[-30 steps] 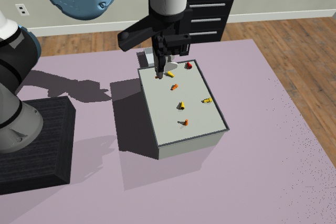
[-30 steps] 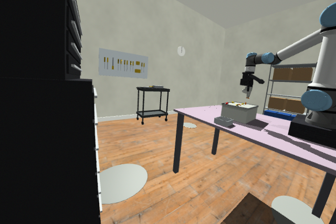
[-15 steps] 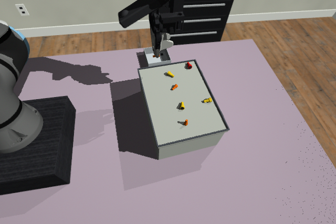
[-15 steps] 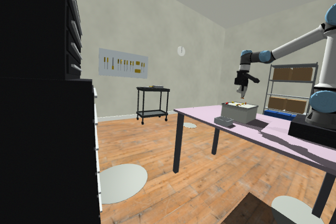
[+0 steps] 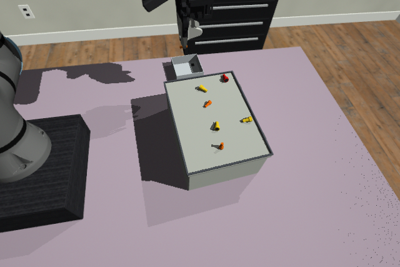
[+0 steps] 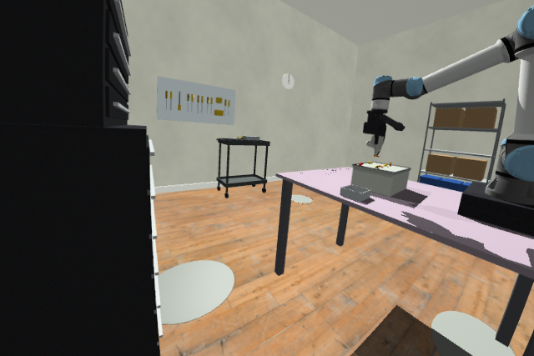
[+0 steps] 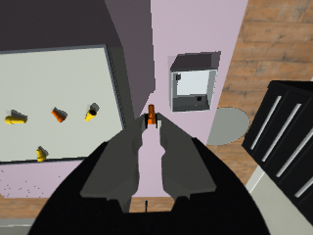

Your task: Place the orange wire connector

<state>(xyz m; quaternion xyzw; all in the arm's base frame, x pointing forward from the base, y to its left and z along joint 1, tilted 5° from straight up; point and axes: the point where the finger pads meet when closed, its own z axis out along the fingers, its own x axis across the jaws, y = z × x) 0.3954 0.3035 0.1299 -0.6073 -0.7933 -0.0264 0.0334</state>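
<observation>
Our fingers are pinched nearly together on an orange wire connector [image 7: 152,114], which sticks out past the tips with its long axis in line with them, pointing away from the wrist. In the wrist view the connector hangs over bare worktop [image 7: 196,29] in the strip between the tool case's lid [image 7: 59,83] and the steel junction box [image 7: 193,88], well above both.

The relation that matters is sideways: the box's open mouth lies just to the right of the fingertips in the wrist view, close but not yet beneath them. From the top camera, the box [image 5: 186,66] sits against the far edge of the case, and the gripper [image 5: 184,45] appears just beyond it, high up. We judge a short shift toward the box and then a descent are needed before letting go.

Left on the lid are two orange connectors [image 5: 207,104] [image 5: 220,146], three yellow ones [image 5: 202,88] and a red one [image 5: 225,77].
</observation>
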